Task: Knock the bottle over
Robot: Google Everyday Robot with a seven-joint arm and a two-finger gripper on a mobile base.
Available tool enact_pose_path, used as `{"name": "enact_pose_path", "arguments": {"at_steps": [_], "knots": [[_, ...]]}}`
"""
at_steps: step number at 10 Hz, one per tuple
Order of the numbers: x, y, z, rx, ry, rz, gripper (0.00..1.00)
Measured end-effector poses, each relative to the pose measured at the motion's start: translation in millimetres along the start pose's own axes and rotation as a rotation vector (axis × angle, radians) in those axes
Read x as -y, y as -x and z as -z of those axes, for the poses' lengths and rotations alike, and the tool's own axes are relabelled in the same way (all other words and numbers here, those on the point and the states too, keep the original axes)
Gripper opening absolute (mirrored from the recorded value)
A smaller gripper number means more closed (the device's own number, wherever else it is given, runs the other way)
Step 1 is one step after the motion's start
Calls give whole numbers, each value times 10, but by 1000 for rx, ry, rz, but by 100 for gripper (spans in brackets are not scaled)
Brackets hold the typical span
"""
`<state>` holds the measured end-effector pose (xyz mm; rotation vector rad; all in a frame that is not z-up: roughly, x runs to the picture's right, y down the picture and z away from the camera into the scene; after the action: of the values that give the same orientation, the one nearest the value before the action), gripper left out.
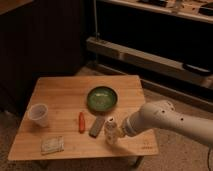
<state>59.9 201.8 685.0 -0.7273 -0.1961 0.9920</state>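
Note:
The small white bottle (109, 127) stands upright on the wooden table (60, 95), near its front right part. My gripper (118, 131) is at the end of the white arm (165, 119) that reaches in from the right. It sits right against the bottle's right side, and the bottle hides part of it. The translucent plastic cup (39, 114) stands at the table's left edge, far from the gripper.
A green bowl (102, 98) sits behind the bottle. An orange carrot-like piece (81, 121) and a grey bar (97, 126) lie just left of the bottle. A pale packet (52, 144) lies at the front left. Dark shelving (150, 55) runs behind the table.

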Motion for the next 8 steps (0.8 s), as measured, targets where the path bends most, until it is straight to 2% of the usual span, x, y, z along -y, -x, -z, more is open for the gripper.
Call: {"name": "enact_pose_path", "arguments": {"at_steps": [8], "knots": [[88,162,-26,8,-62,10,4]]}}
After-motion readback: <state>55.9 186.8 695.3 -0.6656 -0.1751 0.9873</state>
